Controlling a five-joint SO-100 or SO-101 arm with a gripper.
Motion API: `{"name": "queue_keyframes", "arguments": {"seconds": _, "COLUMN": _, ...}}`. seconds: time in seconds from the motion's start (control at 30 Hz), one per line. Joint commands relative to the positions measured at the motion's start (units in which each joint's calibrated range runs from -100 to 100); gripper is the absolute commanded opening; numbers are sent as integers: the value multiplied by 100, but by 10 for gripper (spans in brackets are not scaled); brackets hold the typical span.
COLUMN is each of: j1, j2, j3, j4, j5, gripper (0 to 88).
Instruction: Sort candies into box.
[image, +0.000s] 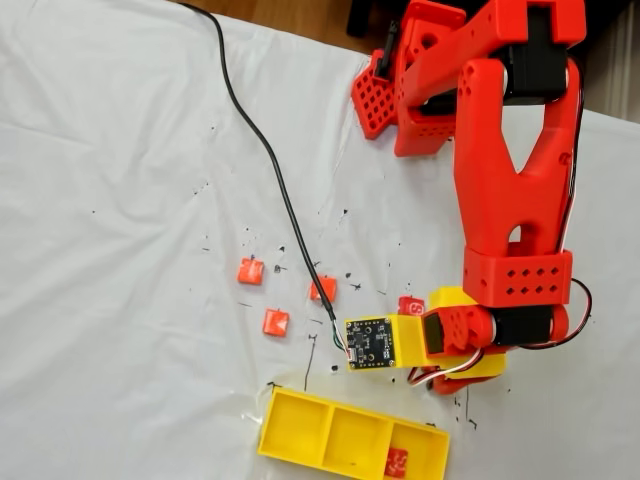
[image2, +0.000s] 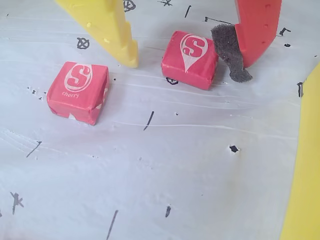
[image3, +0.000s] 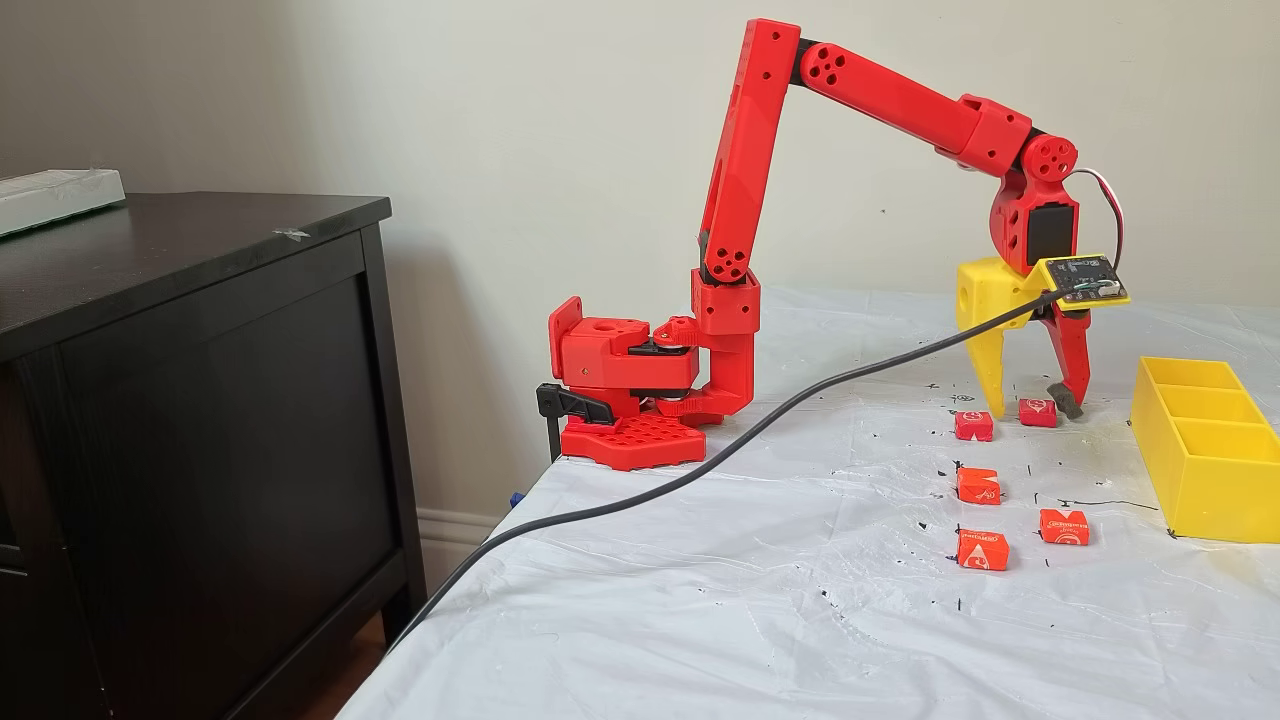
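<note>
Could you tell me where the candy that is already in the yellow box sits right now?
In the fixed view from above, that candy lies in the right-end compartment of the box, below the gripper; the other two compartments are bare.

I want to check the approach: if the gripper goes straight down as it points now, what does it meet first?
Probably the candy between the open gripper fingers: yellow finger on one side, red finger on the other. Beneath is the table.

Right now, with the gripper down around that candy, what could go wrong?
The gripper is open around one candy. The red finger's foam pad touches its edge, so closing might push it askew. A second candy lies just outside the yellow finger and could get nudged.
</note>
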Motion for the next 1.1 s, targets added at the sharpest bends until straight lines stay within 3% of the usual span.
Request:
{"name": "queue_keyframes", "arguments": {"seconds": 0.0, "j1": -120, "j2": -21, "j3": -385, "j4": -78, "j5": -34, "gripper": 236}}
{"name": "queue_keyframes", "arguments": {"seconds": 0.13, "j1": -120, "j2": 72, "j3": -449, "j4": -95, "j5": -39, "gripper": 208}}
{"name": "queue_keyframes", "arguments": {"seconds": 0.27, "j1": -129, "j2": 46, "j3": -449, "j4": -87, "j5": -39, "gripper": 47}}
{"name": "queue_keyframes", "arguments": {"seconds": 0.43, "j1": -102, "j2": -106, "j3": -595, "j4": 159, "j5": -73, "gripper": 4}}
{"name": "queue_keyframes", "arguments": {"seconds": 0.83, "j1": 523, "j2": -2057, "j3": -968, "j4": 396, "j5": 147, "gripper": 2}}
{"name": "queue_keyframes", "arguments": {"seconds": 1.07, "j1": 1212, "j2": -1599, "j3": -2024, "j4": 175, "j5": 278, "gripper": 2}}
